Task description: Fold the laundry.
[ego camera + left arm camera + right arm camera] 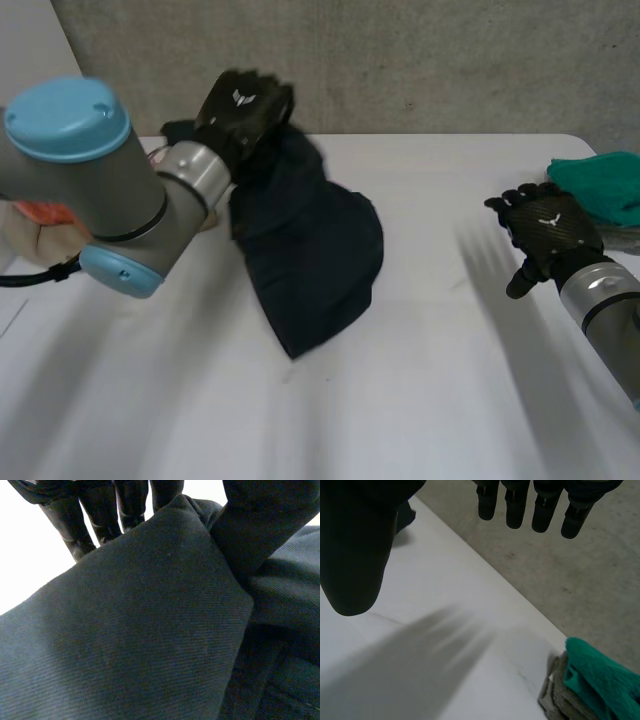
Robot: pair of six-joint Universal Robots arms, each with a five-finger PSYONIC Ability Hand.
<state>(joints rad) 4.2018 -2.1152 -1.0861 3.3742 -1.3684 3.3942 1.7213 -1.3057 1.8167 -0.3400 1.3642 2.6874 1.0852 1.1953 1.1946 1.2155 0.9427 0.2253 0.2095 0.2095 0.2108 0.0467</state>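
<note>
1. While the left hand (245, 105) holds a dark navy cloth (310, 250) up near the far edge of the counter (420, 400), the cloth's lower part hangs down onto the surface towards the middle. It is bunched, with no neat fold in it.
2. Seen from the left wrist, the thumb lies over one side of the cloth and the fingers (67, 525) sit behind it, so the cloth is pinched between them. I cannot tell whether that is an edge or a corner.
3. The right hand (545, 235) hovers by the right edge, fingers (515, 510) straight and spread, holding nothing.
4. A green cloth (600, 185) lies on a grey cloth (555, 695) at the right edge, near the far corner. That looks like finished work.
5. My reading is that the navy piece is barely begun. It needs spreading flat, then folding and stacking.
</note>
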